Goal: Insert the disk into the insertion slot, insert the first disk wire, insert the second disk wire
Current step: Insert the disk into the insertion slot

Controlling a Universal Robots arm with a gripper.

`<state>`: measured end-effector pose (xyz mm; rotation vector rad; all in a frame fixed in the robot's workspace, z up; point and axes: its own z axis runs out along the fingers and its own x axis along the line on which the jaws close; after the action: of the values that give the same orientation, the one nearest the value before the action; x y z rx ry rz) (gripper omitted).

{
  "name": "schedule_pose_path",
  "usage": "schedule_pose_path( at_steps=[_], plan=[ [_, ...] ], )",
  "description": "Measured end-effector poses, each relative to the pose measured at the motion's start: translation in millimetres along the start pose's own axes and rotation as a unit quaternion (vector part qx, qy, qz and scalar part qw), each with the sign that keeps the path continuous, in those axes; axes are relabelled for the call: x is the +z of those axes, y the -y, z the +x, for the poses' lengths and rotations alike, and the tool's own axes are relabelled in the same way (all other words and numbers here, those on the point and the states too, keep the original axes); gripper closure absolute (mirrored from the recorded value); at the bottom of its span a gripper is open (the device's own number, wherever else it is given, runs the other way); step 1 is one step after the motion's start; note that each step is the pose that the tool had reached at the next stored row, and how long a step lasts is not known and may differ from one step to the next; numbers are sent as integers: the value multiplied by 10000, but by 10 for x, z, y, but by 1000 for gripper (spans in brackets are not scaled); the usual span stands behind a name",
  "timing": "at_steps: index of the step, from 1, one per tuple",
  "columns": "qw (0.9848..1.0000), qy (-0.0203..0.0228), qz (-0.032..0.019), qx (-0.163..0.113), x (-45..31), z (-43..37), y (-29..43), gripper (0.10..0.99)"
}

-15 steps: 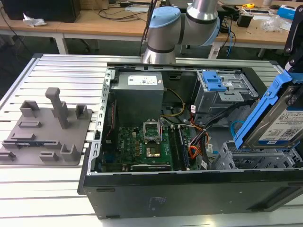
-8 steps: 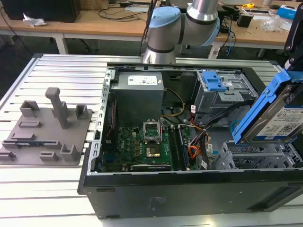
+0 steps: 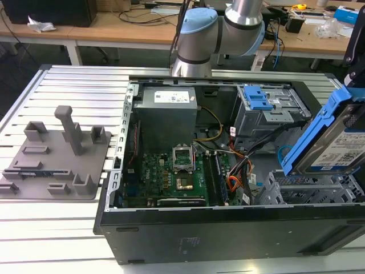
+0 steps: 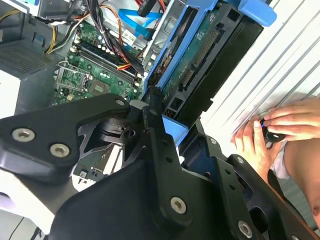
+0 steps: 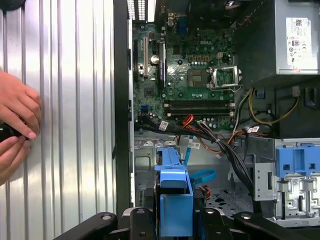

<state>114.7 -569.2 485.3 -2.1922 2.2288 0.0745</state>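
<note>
Exterior view: disk (image 3: 336,142) sits at 3 o'clock of frame, held in the air and tilted on edge. Its long axis runs 7-to-1 o'clock, label face toward camera. The low end hangs just above the insertion slot (image 3: 302,191) at 4 o'clock, not in it. Second disk wire (image 3: 283,155) loops just beside that low end, at its 9 o'clock. First wrist view: gripper (image 5: 175,216) is clamped tight on the disk's blue-framed end, pinched between both jaws. A person's hand (image 5: 17,117) rests on the ribbed table (image 5: 75,100).
</note>
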Motion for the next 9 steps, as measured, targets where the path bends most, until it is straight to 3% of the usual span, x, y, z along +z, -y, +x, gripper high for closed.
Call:
schedule_pose_path(
  at_steps=[9],
  plan=[
    [10000,-5,15,-1,27,1,1,722]
  ],
)
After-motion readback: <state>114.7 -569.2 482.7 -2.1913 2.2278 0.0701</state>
